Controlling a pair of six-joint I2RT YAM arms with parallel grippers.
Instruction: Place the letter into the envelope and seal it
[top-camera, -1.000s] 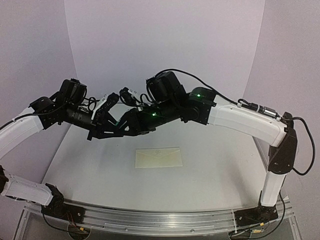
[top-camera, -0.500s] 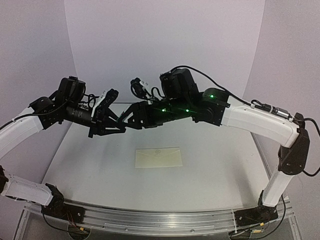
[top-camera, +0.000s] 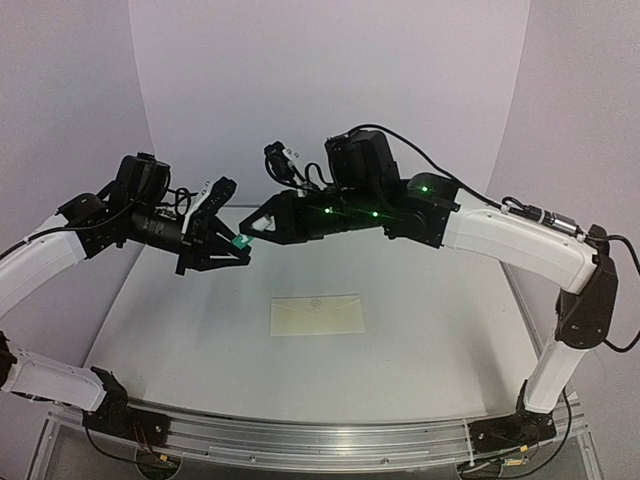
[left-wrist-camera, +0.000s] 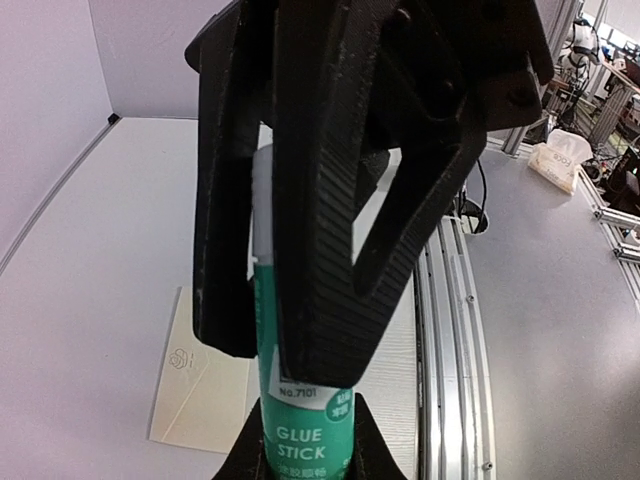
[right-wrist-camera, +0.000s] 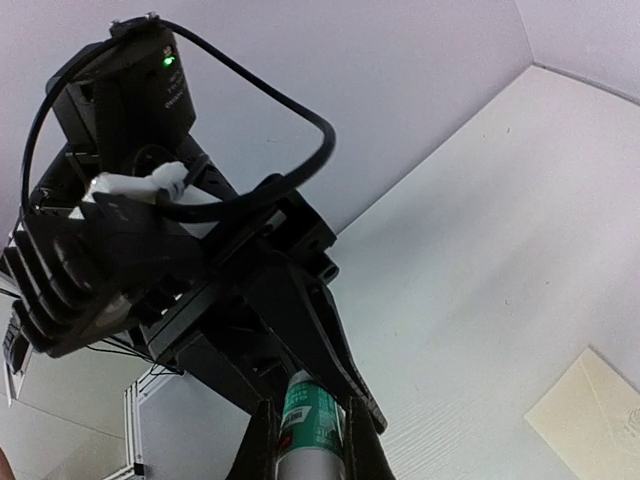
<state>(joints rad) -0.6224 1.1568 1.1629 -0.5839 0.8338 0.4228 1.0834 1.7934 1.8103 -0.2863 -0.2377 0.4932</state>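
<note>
The cream envelope (top-camera: 318, 315) lies flat on the table with its flap down; it also shows in the left wrist view (left-wrist-camera: 200, 390) and the right wrist view (right-wrist-camera: 595, 410). The letter is not in view. Both grippers meet in the air above and behind the envelope, holding one glue stick (top-camera: 241, 241). My left gripper (top-camera: 232, 247) is shut on its green body (left-wrist-camera: 300, 445). My right gripper (top-camera: 252, 233) is shut on its white end (right-wrist-camera: 312, 440), its big ribbed fingers (left-wrist-camera: 330, 200) filling the left wrist view.
An aluminium rail (top-camera: 320, 435) runs along the table's near edge and carries both arm bases. White backdrop walls (top-camera: 330, 80) close the back and sides. A tissue box (left-wrist-camera: 565, 160) sits on a bench beyond the table.
My right arm has risen and drawn back to the right. The two grippers overlapped before; now a green stretch of the glue stick shows between them. The envelope has not moved.
</note>
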